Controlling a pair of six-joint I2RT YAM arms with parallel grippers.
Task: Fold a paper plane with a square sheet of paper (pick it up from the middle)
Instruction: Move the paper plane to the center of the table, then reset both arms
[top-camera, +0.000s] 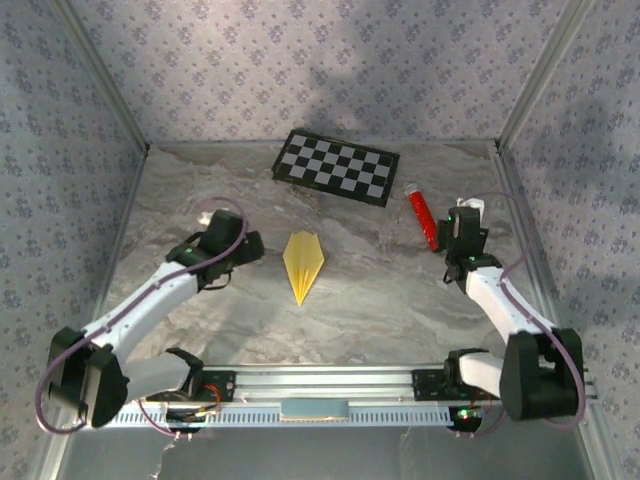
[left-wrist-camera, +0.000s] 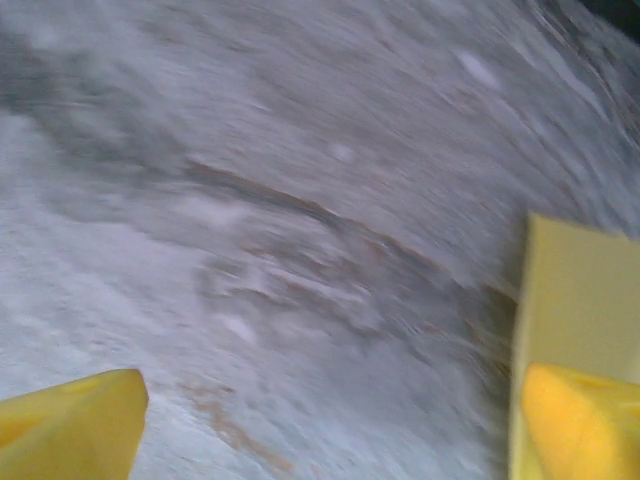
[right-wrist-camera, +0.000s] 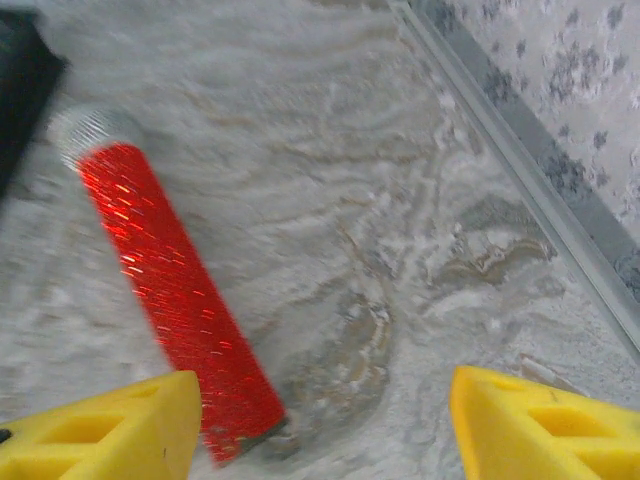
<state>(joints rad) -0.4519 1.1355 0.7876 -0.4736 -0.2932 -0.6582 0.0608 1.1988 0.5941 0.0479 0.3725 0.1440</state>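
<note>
In the middle of the table (top-camera: 400, 300), between the two arms, lies the paper plane (top-camera: 303, 262). It is already a narrow pale-yellow dart with lengthwise creases, flat on the surface with its point toward the near edge. No flat square sheet is to be seen, so I judge the folding done. At most the arms need to pull clear.

The left gripper (top-camera: 247, 246) sits just left of the plane, not touching it. In its wrist view the left gripper (left-wrist-camera: 330, 430) has its jaws spread wide with nothing but table between them. A pale-yellow edge (left-wrist-camera: 575, 300) at the right side of that view is likely the plane.

The right gripper (top-camera: 463, 214) is well off to the right, near the red tube (top-camera: 421, 216). Its wrist view shows the right gripper (right-wrist-camera: 320, 430) with jaws apart and empty, and the tube (right-wrist-camera: 165, 290) lying just beside the left finger. Whether they touch I cannot tell.

The surface is a grey-white marbled sheet, flat and matte. A checkerboard panel (top-camera: 337, 166) lies at the far side. The walls (top-camera: 300, 60) carry a bluish floral pattern, with metal posts at the corners. A metal rail (top-camera: 320, 385) at the near edge carries both arm bases.
</note>
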